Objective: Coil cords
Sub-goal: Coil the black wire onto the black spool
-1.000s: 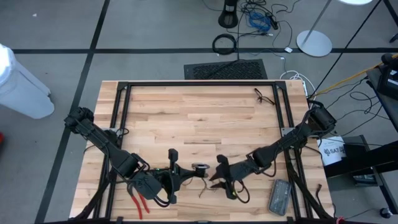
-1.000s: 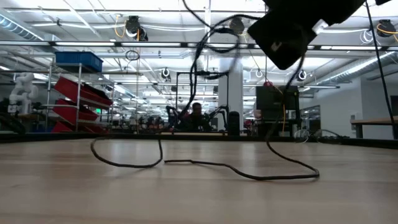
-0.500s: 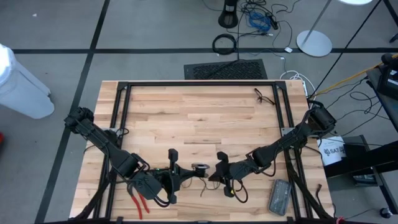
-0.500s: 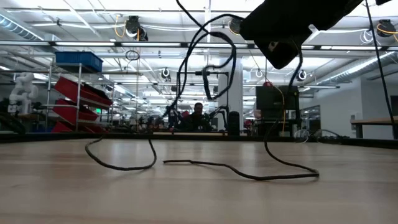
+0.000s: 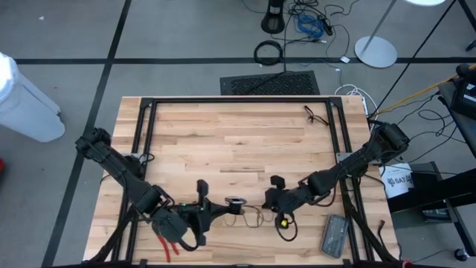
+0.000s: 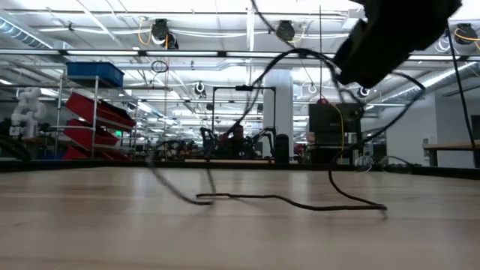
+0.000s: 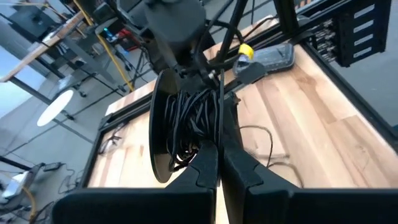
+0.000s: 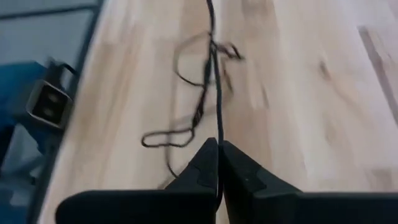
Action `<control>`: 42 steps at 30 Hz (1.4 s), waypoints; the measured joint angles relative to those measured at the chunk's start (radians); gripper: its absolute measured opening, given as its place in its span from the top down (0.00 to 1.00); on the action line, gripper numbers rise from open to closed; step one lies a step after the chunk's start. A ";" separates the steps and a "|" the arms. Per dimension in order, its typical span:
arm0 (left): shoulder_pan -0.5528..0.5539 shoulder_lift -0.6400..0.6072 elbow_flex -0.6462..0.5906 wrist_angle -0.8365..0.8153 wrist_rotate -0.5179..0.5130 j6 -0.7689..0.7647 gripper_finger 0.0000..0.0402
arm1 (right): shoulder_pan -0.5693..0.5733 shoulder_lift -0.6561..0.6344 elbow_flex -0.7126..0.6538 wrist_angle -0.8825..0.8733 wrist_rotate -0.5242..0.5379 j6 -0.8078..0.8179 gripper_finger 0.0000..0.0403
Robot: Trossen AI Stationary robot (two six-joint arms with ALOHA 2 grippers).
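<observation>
The cord is a very thin black wire. Part of it is wound on a small round dark puck (image 5: pixel 236 202), which shows as a spool (image 7: pixel 186 121) in the left wrist view. My left gripper (image 5: pixel 223 208) is shut on the puck, near the table's front edge. From the puck the cord (image 5: pixel 253 214) runs right to my right gripper (image 5: pixel 265 205), which is shut on it. Slack loops (image 8: pixel 186 118) lie on the wood, and a yellow tag (image 5: pixel 283 220) sits on the right gripper. My left gripper pinches the puck at its near rim (image 7: pixel 200 148) between its two fingers, coming level from the table's left. The puck stands on edge, lifted clear of the table, with cord wound round it. My right gripper pinches a single strand of cord (image 8: pixel 216 138) between its fingertips, slanting down from the table's right. The strand runs in slack curves away from the fingers toward the puck, and the rest lies slack on the table (image 6: pixel 300 204).
Red-handled pliers (image 5: pixel 166 246) lie at the near left edge. A grey flat device (image 5: pixel 334 234) sits at the near right. Black frame rails (image 5: pixel 238 100) border the table, and a small dark tangle (image 5: pixel 316 115) lies at the far right corner.
My right gripper has shut on the cord, tipped its fingers upward and drawn a little toward the table's right edge. The slack loop on the table has been dragged toward it, and the strand to the puck hangs in slack curves.
</observation>
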 joint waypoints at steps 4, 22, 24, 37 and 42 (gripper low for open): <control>-0.045 -0.038 0.000 -0.058 -0.084 -0.032 0.98 | 0.002 -0.004 0.000 -0.137 0.023 0.054 1.00; -0.244 -0.232 0.017 -0.076 -0.442 -0.023 0.98 | 0.002 -0.004 0.000 -0.419 0.024 0.178 1.00; -0.258 -0.249 0.023 -0.075 -0.463 -0.019 0.98 | 0.007 -0.004 -0.001 -0.432 0.022 0.180 1.00; -0.313 -0.315 0.029 -0.087 -0.483 0.027 0.98 | 0.074 -0.004 -0.032 -0.541 0.022 0.274 1.00; -0.314 -0.322 0.029 -0.091 -0.488 0.006 0.98 | 0.084 -0.005 -0.049 -0.532 0.027 0.315 1.00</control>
